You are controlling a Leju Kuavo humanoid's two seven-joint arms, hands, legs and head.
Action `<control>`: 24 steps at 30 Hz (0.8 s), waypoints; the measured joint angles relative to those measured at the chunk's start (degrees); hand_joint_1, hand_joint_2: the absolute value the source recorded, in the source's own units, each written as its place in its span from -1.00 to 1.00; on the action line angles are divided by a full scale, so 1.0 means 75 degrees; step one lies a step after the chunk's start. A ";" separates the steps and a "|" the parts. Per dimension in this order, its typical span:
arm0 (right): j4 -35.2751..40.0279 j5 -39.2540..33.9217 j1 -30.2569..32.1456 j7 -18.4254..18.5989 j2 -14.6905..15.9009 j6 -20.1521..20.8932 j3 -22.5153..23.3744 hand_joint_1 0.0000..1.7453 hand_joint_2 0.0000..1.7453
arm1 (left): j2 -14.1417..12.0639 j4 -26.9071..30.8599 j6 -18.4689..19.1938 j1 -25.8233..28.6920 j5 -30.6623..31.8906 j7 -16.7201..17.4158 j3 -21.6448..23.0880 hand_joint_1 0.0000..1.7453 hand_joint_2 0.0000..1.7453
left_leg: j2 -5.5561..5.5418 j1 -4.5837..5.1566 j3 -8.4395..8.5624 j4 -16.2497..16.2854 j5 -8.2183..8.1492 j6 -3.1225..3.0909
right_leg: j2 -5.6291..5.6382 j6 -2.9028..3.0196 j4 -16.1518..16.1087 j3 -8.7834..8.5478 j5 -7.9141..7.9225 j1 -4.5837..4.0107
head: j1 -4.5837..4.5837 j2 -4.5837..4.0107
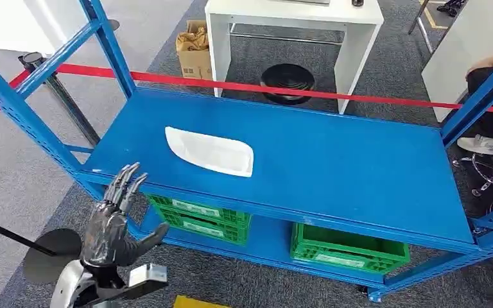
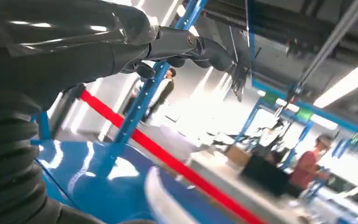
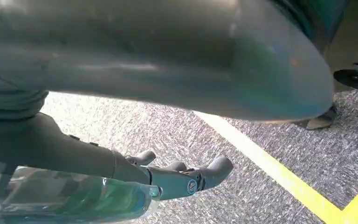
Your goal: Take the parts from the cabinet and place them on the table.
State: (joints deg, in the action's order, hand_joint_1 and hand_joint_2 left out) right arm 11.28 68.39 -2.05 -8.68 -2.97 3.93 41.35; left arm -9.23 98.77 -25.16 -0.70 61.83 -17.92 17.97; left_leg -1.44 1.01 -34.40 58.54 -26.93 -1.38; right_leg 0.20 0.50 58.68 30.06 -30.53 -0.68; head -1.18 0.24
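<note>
A glossy blue metal shelf (image 1: 334, 160) stood on grey speckled carpet, a red barrier tape (image 1: 282, 90) behind it. A smooth white boat-shaped plastic part (image 1: 210, 151) lay on its top, left of centre. The left hand (image 1: 112, 218) hovered at the shelf's front edge, fingers spread, empty. The right hand (image 3: 177, 179) hung over carpet, fingers loosely curled, holding nothing

Head cam looks down, forward on blue shelf (image 1: 334, 160). Left wrist cam sits close behind left hand (image 2: 98, 42), shares shelf and red tape (image 1: 282, 88). Right wrist cam faces carpet floor (image 3: 279, 135).
</note>
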 joint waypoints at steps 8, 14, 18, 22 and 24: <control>0.0000 0.0158 0.0019 -0.0181 -0.0018 0.0003 0.0003 -1.00 -1.00 | -0.0344 -0.2370 0.0242 -0.1525 0.0312 0.0169 0.0029 -1.00 1.00 | 0.0008 0.0000 0.0010 0.0001 0.0002 0.0001 | 0.0004 0.0001 0.0004 -0.0008 0.0003 0.0000 | -0.0003 0.0000; 0.0000 0.0289 0.0018 -0.0257 -0.0020 0.0012 0.0003 -1.00 -1.00 | -0.0519 -0.3602 0.0312 -0.2352 0.0216 0.0146 0.0096 -1.00 1.00 | 0.0005 0.0000 0.0007 0.0001 0.0000 0.0002 | 0.0006 0.0002 0.0000 -0.0002 0.0001 0.0000 | -0.0003 0.0000; 0.0000 0.0341 0.0020 -0.0306 -0.0029 0.0012 0.0000 -1.00 -1.00 | -0.0551 -0.4361 0.0408 -0.3111 0.0143 0.0061 0.0251 -1.00 1.00 | 0.0010 0.0000 0.0009 0.0001 0.0000 0.0002 | 0.0007 0.0002 0.0001 -0.0010 0.0002 0.0000 | -0.0003 0.0000; 0.0000 0.0361 0.0045 -0.0312 -0.0047 0.0012 0.0003 -1.00 -1.00 | -0.0551 -0.4744 0.0417 -0.3432 0.0111 0.0058 0.0347 -1.00 1.00 | 0.0014 0.0001 0.0009 0.0001 0.0000 0.0002 | 0.0011 0.0002 0.0001 -0.0009 0.0002 0.0000 | 0.0000 0.0000; 0.0000 0.0362 0.0047 -0.0312 -0.0055 0.0012 0.0003 -1.00 -1.00 | -0.0550 -0.4845 0.0417 -0.3474 0.0108 0.0058 0.0376 -1.00 1.00 | 0.0013 0.0001 0.0008 0.0001 0.0000 0.0002 | 0.0011 0.0002 0.0000 -0.0007 0.0002 0.0000 | 0.0000 0.0000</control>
State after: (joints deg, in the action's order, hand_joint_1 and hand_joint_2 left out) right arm 11.28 71.10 -1.70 -11.02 -3.39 4.02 41.38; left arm -13.35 62.43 -22.03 -26.75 62.64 -17.49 20.79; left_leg -1.34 1.01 -34.34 58.55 -26.93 -1.37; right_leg 0.28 0.52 58.68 30.01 -30.52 -0.68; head -1.18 0.24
